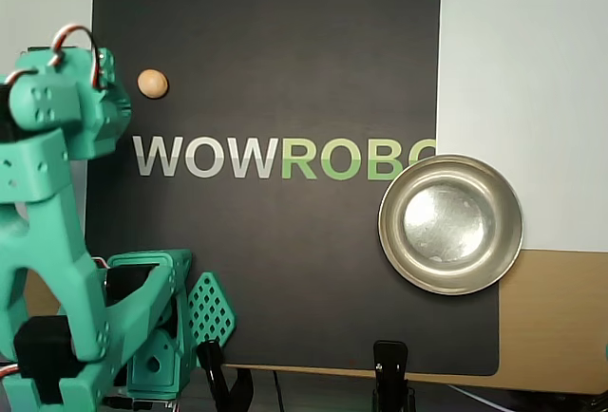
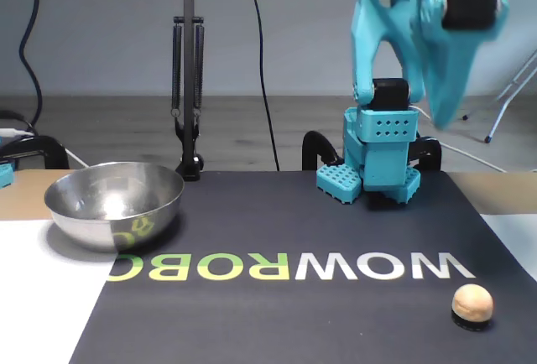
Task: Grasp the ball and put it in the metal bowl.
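Ball (image 1: 152,84) resting on the dark mat (image 1: 285,51) above the first white letter of the printed word (image 1: 285,158) in the overhead view, alone and untouched; in the fixed view, near the lower right corner (image 2: 472,304). Metal bowl (image 1: 450,225) well apart on the mat's opposite edge, upright, nothing inside; at the left in the fixed view (image 2: 114,203). Teal arm (image 1: 57,194) raised high over its base (image 2: 382,158), with the gripper (image 2: 447,87) pointing down, far above the ball. Jaws blurred, so cannot tell if apart or together.
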